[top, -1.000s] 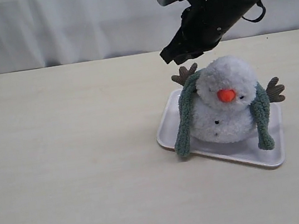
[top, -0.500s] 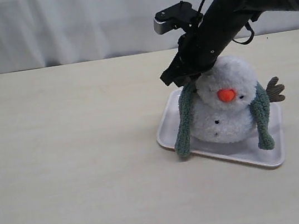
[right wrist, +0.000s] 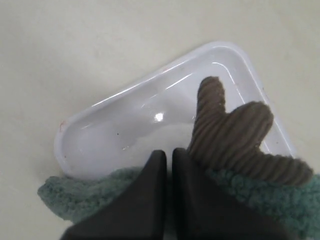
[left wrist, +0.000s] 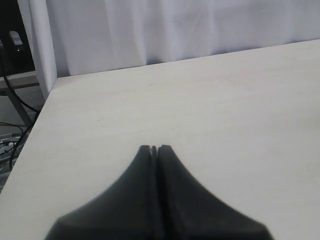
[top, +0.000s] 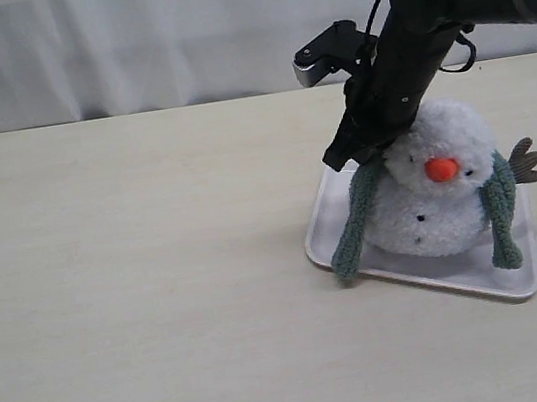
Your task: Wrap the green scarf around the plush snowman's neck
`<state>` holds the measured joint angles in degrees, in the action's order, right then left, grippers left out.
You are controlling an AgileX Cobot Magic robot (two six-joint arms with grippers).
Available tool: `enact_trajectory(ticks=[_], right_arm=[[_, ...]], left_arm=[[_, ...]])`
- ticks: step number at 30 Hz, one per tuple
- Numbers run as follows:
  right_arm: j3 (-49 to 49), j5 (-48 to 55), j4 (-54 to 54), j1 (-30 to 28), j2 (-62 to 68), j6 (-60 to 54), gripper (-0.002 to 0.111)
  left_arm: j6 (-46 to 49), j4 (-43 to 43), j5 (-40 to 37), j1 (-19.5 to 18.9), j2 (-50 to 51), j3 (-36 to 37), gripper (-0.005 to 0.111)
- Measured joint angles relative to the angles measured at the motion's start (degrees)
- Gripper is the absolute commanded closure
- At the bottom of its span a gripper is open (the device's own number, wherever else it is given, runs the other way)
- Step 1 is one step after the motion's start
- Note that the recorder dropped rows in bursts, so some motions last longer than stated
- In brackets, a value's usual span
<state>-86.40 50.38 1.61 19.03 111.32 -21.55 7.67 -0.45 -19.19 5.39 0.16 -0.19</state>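
Pale tabletop (top: 139, 281), white curtain (top: 123, 41) behind: the plush snowman (top: 442, 210) sits on a white tray (top: 452, 280), the green scarf (top: 359, 228) draped over its shoulders, ends hanging down front. The right gripper (right wrist: 167, 155), jaws pressed together, touches the scarf beside a brown twig arm (right wrist: 235, 130). The left gripper (left wrist: 154, 149) has its jaws together too.
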Motion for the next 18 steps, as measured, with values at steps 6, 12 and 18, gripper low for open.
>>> enact_trajectory(ticks=[6, 12, 18], right_arm=[[0.00, -0.38, 0.40, 0.00, -2.04, -2.22, 0.104], [2.22, -3.94, 4.37, 0.00, -7.43, -4.65, 0.104], [12.37, -14.98, 0.34, -2.90, -21.64, 6.83, 0.104]], left_arm=[[0.00, 0.00, 0.00, 0.00, 0.00, 0.00, 0.107], [0.00, 0.00, 0.00, 0.00, 0.00, 0.00, 0.107], [0.00, 0.00, 0.00, 0.00, 0.00, 0.00, 0.107]])
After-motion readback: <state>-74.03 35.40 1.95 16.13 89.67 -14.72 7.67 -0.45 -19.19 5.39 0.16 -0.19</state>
